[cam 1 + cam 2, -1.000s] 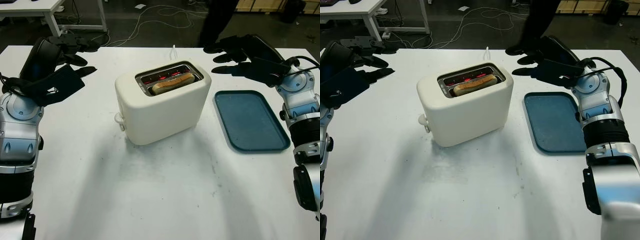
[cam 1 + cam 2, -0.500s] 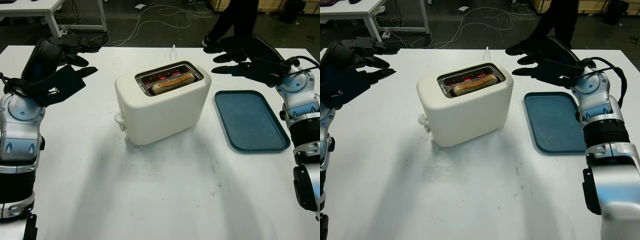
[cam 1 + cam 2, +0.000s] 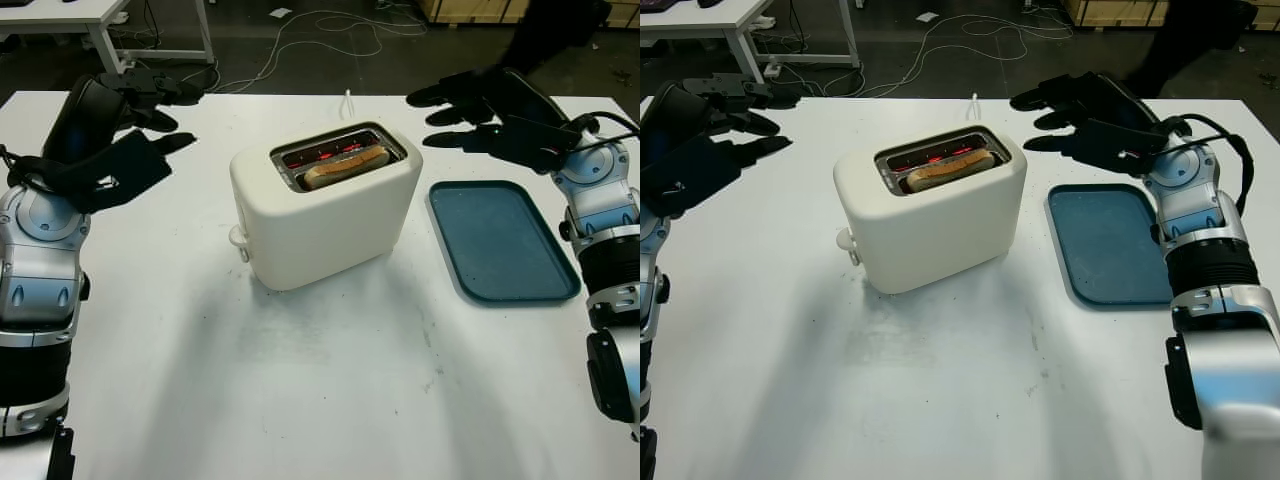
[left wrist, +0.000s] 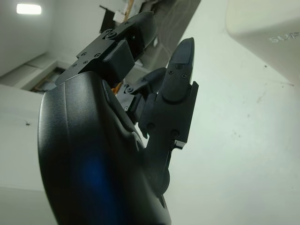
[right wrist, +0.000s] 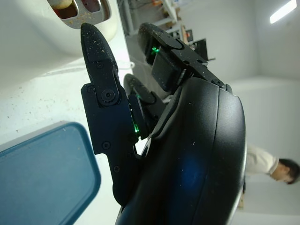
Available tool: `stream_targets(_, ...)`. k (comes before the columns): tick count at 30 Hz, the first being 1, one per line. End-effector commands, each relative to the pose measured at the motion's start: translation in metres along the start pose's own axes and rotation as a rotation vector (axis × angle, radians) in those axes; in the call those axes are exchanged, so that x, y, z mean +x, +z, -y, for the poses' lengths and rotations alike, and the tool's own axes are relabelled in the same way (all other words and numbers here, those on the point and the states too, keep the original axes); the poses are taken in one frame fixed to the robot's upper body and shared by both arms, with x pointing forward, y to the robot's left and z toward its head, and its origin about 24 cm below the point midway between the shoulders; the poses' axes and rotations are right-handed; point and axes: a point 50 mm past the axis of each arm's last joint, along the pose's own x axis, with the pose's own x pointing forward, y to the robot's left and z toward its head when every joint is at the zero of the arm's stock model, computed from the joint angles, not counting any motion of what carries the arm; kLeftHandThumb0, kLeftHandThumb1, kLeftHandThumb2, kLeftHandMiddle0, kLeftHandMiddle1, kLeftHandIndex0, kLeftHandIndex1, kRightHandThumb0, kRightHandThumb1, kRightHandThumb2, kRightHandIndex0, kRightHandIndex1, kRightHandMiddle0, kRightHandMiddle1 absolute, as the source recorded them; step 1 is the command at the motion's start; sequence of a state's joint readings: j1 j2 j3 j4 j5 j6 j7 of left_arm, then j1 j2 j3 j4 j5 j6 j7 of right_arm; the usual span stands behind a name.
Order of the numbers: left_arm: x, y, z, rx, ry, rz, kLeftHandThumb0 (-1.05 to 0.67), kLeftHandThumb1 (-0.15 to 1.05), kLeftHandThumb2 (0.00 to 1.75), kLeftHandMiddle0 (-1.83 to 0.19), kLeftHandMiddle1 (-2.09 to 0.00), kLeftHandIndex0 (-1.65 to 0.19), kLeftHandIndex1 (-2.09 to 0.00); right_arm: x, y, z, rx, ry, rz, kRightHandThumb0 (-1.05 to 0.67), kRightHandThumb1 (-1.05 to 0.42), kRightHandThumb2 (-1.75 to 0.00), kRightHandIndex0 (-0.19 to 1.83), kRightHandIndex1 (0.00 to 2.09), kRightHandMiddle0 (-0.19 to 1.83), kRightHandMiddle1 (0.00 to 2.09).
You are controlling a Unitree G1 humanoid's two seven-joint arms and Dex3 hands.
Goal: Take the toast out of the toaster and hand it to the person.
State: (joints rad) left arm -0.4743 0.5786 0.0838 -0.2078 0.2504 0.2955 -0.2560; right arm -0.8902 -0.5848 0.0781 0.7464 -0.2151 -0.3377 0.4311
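You are looking at the white table (image 3: 300, 400), where the toaster (image 3: 325, 205) is holding the toast (image 3: 345, 167) in its slot. Your left hand (image 3: 120, 140) and right hand (image 3: 490, 115) are hovering wide, holding nothing, flanking it.

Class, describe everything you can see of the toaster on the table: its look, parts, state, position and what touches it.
The toaster is a cream, rounded, smooth-looking box standing upright near the middle of the white table. Its metal-rimmed top slots glow red inside, and one toast slice sits in the nearer slot. A small knob sticks out of its end. A white cord runs off behind it. Neither hand touches it.
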Motion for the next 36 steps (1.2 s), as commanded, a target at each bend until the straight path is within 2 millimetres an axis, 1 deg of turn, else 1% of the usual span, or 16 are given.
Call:
stream_targets(1, -0.0006, 0.0022, -0.0013, 0.007, 0.013, 0.013, -0.26, 0.91, 0.0, -0.65, -0.68, -0.79, -0.19, -0.0015, 0.0, 0.0016, -0.011, -0.01, 0.016, -0.58, -0.89, 0.0, 0.86, 0.02, 0.77, 0.01)
stream_targets(4, -0.0006, 0.002, -0.0015, 0.006, 0.012, 0.011, -0.23, 0.91, 0.0, -0.64, -0.68, -0.78, -0.19, -0.0012, 0.0005, 0.0017, -0.01, -0.007, 0.015, -0.58, -0.89, 0.0, 0.86, 0.02, 0.78, 0.01)
stream_targets(7, -0.0007, 0.0017, -0.0013, -0.003, 0.014, 0.009, -0.24, 0.91, 0.0, -0.64, -0.67, -0.79, -0.18, -0.0013, 0.0007, 0.0019, -0.009, -0.007, 0.015, -0.57, -0.89, 0.0, 0.86, 0.01, 0.78, 0.01)
stream_targets(12, -0.001, 0.0011, -0.0006, -0.018, 0.015, 0.015, -0.22, 0.91, 0.0, -0.64, -0.67, -0.79, -0.18, -0.0015, 0.0008, 0.0018, -0.014, -0.006, 0.013, -0.62, -0.9, 0.0, 0.87, 0.02, 0.78, 0.01)
stream_targets(19, -0.0006, 0.0011, 0.0, -0.022, 0.004, 0.011, -0.26, 0.92, 0.02, -0.63, -0.68, -0.79, -0.18, -0.0015, 0.0015, 0.0018, -0.01, -0.01, 0.013, -0.63, -0.9, 0.0, 0.86, 0.01, 0.77, 0.0)
stream_targets(25, 0.0001, -0.0015, 0.0018, -0.036, -0.012, 0.007, -0.25, 0.92, 0.04, -0.62, -0.69, -0.78, -0.17, -0.002, -0.0008, 0.0011, -0.002, -0.005, 0.002, -0.6, -0.9, 0.0, 0.85, 0.0, 0.77, 0.0)
stream_targets(33, 0.0018, -0.0007, 0.0045, -0.029, -0.021, 0.02, -0.3, 0.92, 0.04, -0.6, -0.72, -0.78, -0.17, -0.0018, 0.0002, 0.0, 0.001, -0.001, 0.002, -0.59, -0.91, 0.0, 0.85, 0.0, 0.76, 0.0)
stream_targets(36, 0.0024, -0.0005, 0.0048, -0.033, -0.021, 0.02, -0.28, 0.92, 0.05, -0.6, -0.73, -0.78, -0.17, -0.0012, 0.0017, -0.0001, 0.004, -0.002, -0.006, -0.58, -0.9, 0.0, 0.85, 0.0, 0.76, 0.0)
